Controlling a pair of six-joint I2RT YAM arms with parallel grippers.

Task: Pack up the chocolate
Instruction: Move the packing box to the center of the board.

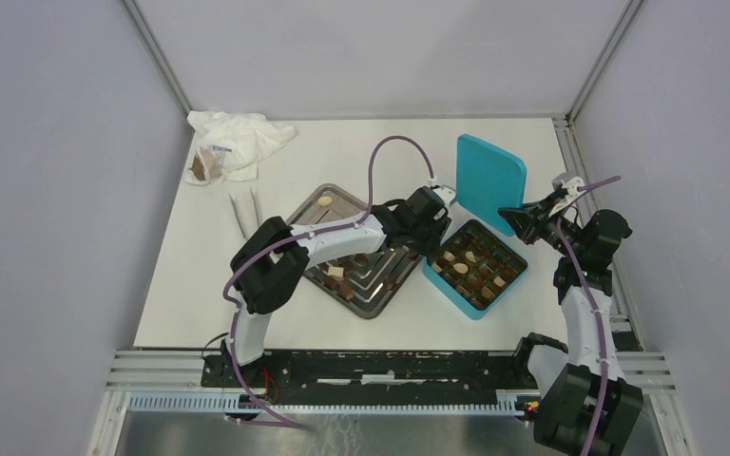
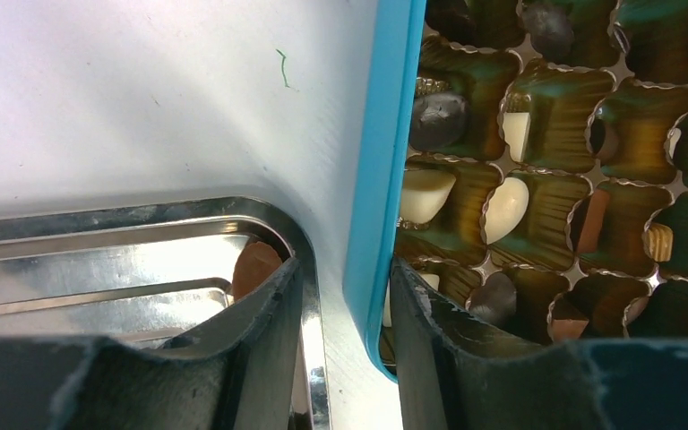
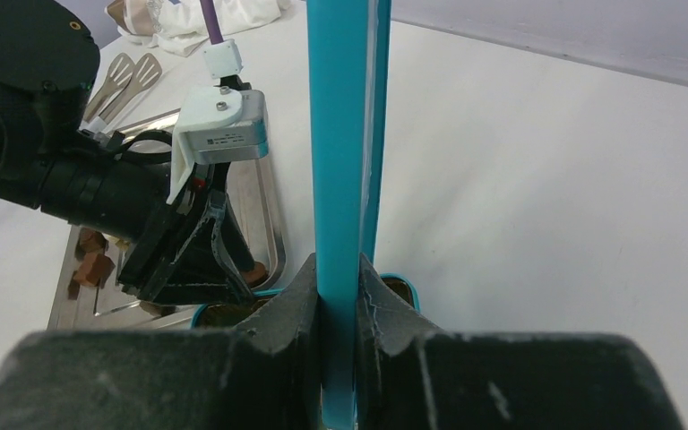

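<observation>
Teal box, sq., brown grid dividers, sits on white table, R of centre. Many cells hold 1 pc of chocolate each: cream, lt brown, dk brown.

- Steel tray: just L of box, its corner near box wall, thin strip of table betw. them. More choc. loose in it: cream disc at far corner, brown + cream pcs along near-L side, 1 lt-brown pc in the corner by the box.
- Left gripper: jaws part-way apart, gripping nothing. They straddle the box's L wall, one finger over tray corner, the other over box cells. Can't tell if either finger touches.
- Right gripper: clamped tight on edge of teal lid. Lid stands upright, edge-on in wrist view, off the table, behind box's far-R side.
- White bag: crumpled, far-L corner of table, brown lump at its L edge.
- Tongs: metal, flat on table, L of tray, well apart from both grippers.
</observation>
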